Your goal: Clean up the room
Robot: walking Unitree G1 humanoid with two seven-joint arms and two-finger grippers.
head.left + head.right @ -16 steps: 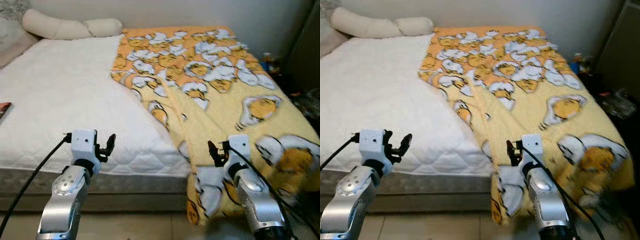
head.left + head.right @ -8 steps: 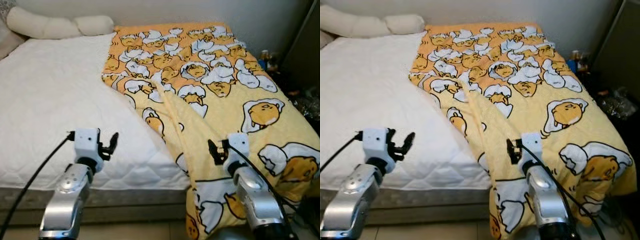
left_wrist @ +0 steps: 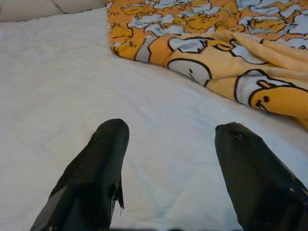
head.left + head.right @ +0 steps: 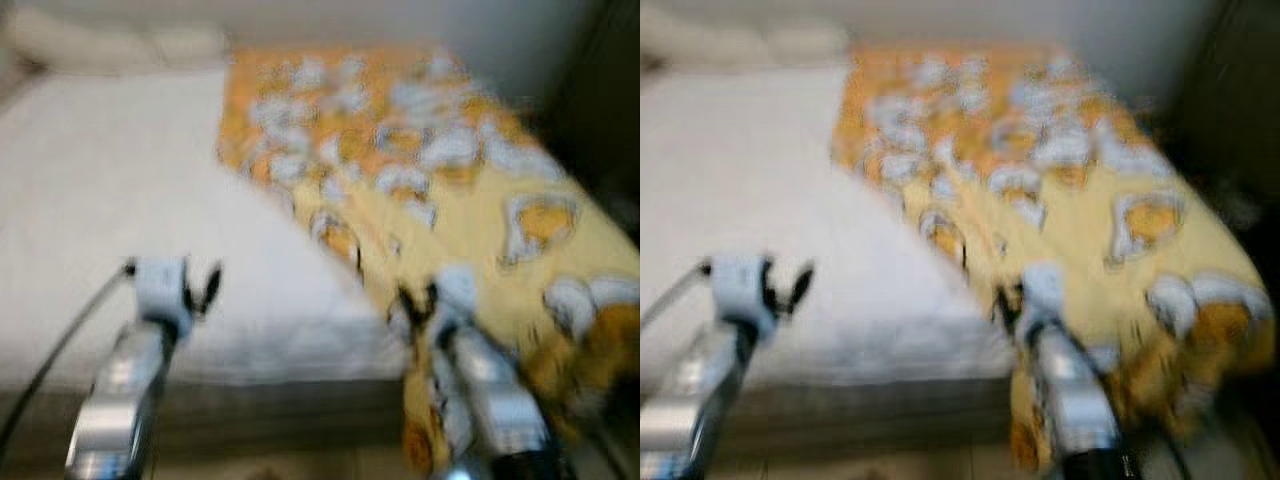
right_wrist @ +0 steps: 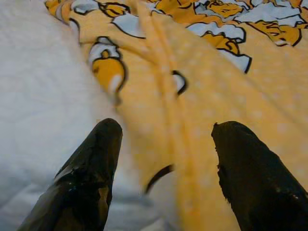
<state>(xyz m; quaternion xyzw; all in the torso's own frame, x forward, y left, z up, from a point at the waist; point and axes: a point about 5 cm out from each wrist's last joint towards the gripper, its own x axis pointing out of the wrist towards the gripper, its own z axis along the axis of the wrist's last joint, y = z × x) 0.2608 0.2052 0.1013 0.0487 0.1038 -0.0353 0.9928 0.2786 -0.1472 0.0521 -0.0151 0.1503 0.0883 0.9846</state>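
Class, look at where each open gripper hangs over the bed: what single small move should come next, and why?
Probably lower the right gripper onto the folded edge of the yellow blanket and close. Its fingers are open and straddle that edge, where the blanket meets the bare white mattress. The left gripper hangs open over the mattress alone, apart from the blanket.
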